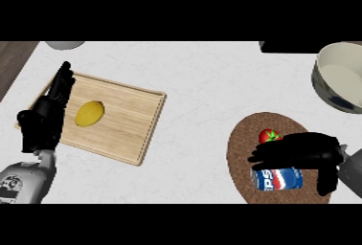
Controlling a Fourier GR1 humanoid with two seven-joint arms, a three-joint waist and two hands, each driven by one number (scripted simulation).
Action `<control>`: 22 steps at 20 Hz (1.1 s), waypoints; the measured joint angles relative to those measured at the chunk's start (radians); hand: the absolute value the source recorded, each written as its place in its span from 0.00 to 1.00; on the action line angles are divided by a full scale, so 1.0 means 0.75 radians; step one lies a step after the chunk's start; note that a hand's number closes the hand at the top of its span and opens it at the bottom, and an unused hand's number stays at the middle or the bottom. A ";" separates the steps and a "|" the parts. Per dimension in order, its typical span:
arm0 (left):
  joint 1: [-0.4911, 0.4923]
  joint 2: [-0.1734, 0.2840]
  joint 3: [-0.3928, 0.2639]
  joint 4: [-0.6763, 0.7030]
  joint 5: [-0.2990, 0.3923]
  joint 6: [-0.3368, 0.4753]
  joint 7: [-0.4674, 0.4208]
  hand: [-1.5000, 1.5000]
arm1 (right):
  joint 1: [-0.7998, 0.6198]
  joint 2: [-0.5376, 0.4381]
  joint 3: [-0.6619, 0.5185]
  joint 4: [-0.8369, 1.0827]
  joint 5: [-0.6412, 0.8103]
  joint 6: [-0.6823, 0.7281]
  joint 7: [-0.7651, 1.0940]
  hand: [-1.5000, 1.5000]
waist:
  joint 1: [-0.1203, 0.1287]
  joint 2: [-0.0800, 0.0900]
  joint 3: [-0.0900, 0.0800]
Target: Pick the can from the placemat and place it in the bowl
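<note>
The right hand (pixel 300 152) is open above the can (pixel 277 179), fingers stretched out and thumb hanging down. The can is blue with a red, white and blue logo and pale lettering, lying on its side under the palm on the round brown placemat (pixel 244 143). A tomato (pixel 268 136) sits just beyond the fingers. The bowl (pixel 338 72) lies well beyond the hand. The left hand (pixel 47 112) rests open with straight fingers.

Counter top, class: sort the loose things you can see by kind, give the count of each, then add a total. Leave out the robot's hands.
Food: 2, the yellow fruit and the red fruit
Drink cans: 1, the can
Bowls: 1, the bowl
Boards and mats: 2, the cutting board and the placemat
Other things: 2, the grey round vessel and the black box at the far edge
Total: 8
</note>
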 measured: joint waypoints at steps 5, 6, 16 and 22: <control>0.003 0.004 0.019 -0.037 -0.011 -0.016 0.040 0.50 | 0.003 0.029 0.023 0.034 0.060 -0.042 -0.049 1.00 | -0.004 -0.002 0.000; 0.007 0.005 0.022 -0.036 -0.009 -0.027 0.034 0.50 | -0.004 0.045 0.021 0.050 0.075 -0.063 -0.067 1.00 | -0.004 -0.003 -0.002; 0.032 -0.042 0.036 -0.030 -0.049 -0.030 0.011 0.50 | 0.039 0.100 -0.029 0.053 0.099 -0.153 -0.148 1.00 | -0.008 -0.010 -0.007; 0.006 -0.057 0.046 -0.003 -0.060 -0.037 0.011 0.50 | 0.039 0.182 -0.102 0.075 0.012 -0.099 0.044 1.00 | -0.022 -0.011 -0.010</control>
